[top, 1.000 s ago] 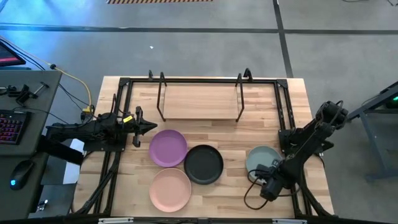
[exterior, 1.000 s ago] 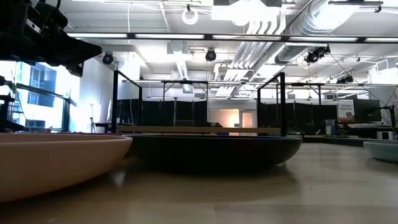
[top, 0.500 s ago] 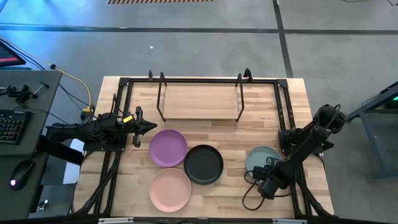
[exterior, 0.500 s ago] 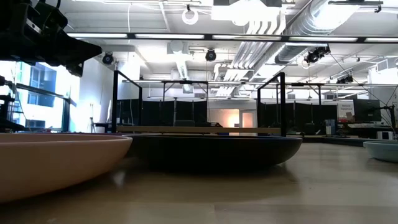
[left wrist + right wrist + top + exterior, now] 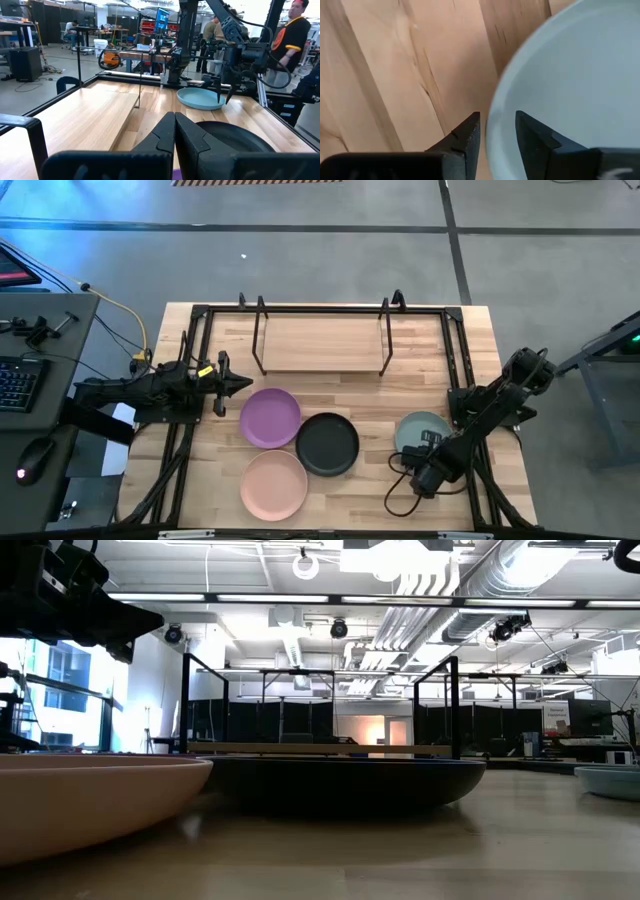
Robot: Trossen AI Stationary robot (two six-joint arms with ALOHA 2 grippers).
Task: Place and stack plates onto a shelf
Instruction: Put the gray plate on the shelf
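My right gripper (image 5: 496, 131) straddles the rim of the blue-green plate (image 5: 421, 432) on the tabletop (image 5: 340, 385) — fingers spread, one each side, positioned for an edge pinch. My left gripper (image 5: 174, 131) waits pressed together beside the purple plate (image 5: 270, 418).

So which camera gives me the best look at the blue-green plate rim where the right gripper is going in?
The right wrist view: the right gripper straddles the blue-green plate rim, fingers open. The high view shows the plate partly under that arm, the left wrist view shows it small and far, and the low view catches just an edge.
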